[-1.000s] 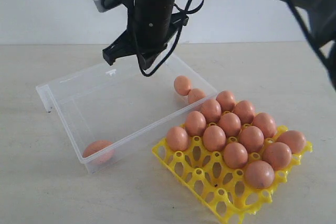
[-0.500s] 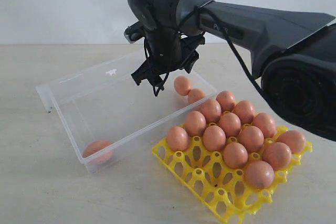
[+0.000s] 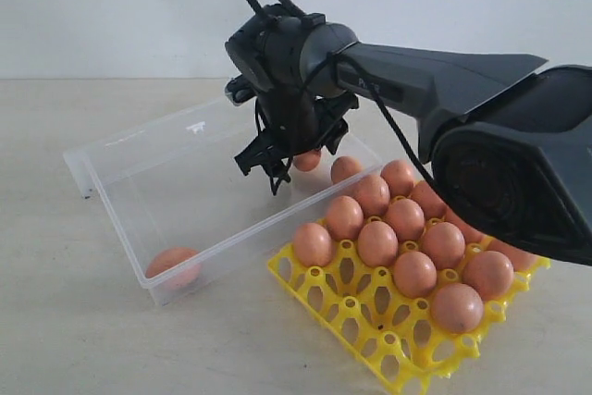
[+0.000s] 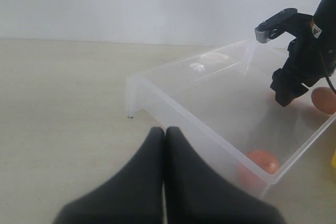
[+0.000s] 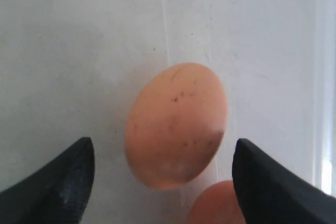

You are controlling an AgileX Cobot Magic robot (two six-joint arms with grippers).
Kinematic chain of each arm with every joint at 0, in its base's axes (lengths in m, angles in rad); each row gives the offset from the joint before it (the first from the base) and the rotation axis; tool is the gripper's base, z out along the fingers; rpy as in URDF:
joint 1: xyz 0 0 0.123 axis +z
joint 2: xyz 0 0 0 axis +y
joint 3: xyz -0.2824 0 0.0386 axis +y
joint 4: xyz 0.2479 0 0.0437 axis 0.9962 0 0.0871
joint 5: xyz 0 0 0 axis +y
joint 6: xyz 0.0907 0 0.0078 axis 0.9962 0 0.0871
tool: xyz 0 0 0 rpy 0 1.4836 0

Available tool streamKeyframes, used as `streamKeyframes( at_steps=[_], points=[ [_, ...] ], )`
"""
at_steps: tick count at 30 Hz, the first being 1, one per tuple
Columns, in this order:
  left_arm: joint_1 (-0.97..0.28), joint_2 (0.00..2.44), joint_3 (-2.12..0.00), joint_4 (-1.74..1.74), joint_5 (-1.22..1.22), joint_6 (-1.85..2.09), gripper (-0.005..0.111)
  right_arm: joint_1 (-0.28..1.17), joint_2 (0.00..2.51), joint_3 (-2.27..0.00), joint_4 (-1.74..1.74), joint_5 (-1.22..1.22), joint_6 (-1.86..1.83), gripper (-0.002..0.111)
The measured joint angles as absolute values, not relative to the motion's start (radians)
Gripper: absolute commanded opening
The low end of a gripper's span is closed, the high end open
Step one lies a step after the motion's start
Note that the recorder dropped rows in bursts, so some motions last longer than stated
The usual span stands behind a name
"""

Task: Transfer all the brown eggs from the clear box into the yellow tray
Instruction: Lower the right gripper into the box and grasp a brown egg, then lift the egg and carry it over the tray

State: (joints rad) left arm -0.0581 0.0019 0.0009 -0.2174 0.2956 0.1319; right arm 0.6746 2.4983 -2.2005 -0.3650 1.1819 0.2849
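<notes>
Exterior camera: off my arms, angled down over clear box [image 3: 166, 191] and yellow tray [image 3: 370, 321]. Left wrist camera: low, near, facing that box's end. Right wrist camera: straight down, very close on one brown egg [image 5: 176, 124] inside the same box.

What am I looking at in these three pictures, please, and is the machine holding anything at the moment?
This is a robot with two arms, each ending in a pincer. One picture comes from a camera off the arms. The other two come from cameras on the wrists, looking past each pincer. On the table stand a clear box and a yellow tray holding most of the brown eggs. Three eggs lie in the box. The right pincer is open, its tips either side of a speckled egg in the box, not gripping it. The left pincer is shut and empty.
</notes>
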Motion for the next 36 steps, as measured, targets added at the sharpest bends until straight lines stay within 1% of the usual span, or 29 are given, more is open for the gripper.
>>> streamKeyframes(
  at_steps=[4, 6, 7, 8, 9, 10, 11, 12, 21, 23, 25, 26, 28, 31, 34, 36],
  points=[
    [-0.058, 0.002, 0.001, -0.217, 0.296, 0.132, -0.004, 0.675, 2.513, -2.200, -0.373, 1.148, 0.289, 0.068],
    [-0.058, 0.002, 0.001, -0.217, 0.296, 0.132, -0.004, 0.675, 2.513, -2.202, -0.375, 1.130, 0.296, 0.062],
    [-0.058, 0.002, 0.001, -0.217, 0.296, 0.132, -0.004, 0.675, 2.515, -2.202, -0.376, 1.123, 0.298, 0.057],
    [-0.058, 0.002, 0.001, -0.217, 0.296, 0.132, -0.004, 0.675, 2.517, -2.202, -0.376, 1.117, 0.307, 0.043],
    [-0.058, 0.002, 0.001, -0.217, 0.296, 0.132, -0.004, 0.675, 2.519, -2.202, -0.376, 1.104, 0.333, 0.034],
    [-0.058, 0.002, 0.001, -0.217, 0.296, 0.132, -0.004, 0.675, 2.521, -2.202, -0.376, 1.100, 0.352, 0.015],
    [-0.058, 0.002, 0.001, -0.217, 0.296, 0.132, -0.004, 0.675, 2.523, -2.202, -0.378, 1.098, 0.377, 0.003],
    [-0.058, 0.002, 0.001, -0.217, 0.296, 0.132, -0.004, 0.675, 2.523, -2.202, -0.378, 1.098, 0.386, 0.000],
    [-0.058, 0.002, 0.001, -0.217, 0.296, 0.132, -0.004, 0.688, 2.499, -2.202, -0.360, 1.119, 0.456, 0.000],
    [-0.058, 0.002, 0.001, -0.217, 0.296, 0.132, -0.004, 0.728, 2.450, -2.200, -0.376, 1.084, 0.488, 0.000],
    [-0.058, 0.002, 0.001, -0.217, 0.296, 0.132, -0.004, 0.789, 2.377, -2.156, -0.466, 0.991, 0.519, 0.000],
    [-0.058, 0.002, 0.001, -0.217, 0.296, 0.132, -0.004, 0.832, 2.318, -2.077, -0.560, 0.917, 0.569, 0.000],
    [-0.058, 0.002, 0.001, -0.217, 0.296, 0.132, -0.004, 0.870, 2.238, -1.939, -0.665, 0.807, 0.682, 0.000],
    [-0.058, 0.002, 0.001, -0.217, 0.296, 0.132, -0.004, 0.886, 2.095, -1.679, -0.744, 0.563, 0.813, 0.000],
    [-0.058, 0.002, 0.001, -0.217, 0.296, 0.132, -0.004, 0.853, 1.924, -1.400, -0.758, 0.263, 0.852, 0.000],
    [-0.058, 0.002, 0.001, -0.217, 0.296, 0.132, -0.004, 0.786, 1.809, -1.218, -0.767, 0.067, 0.873, 0.000]
  ],
)
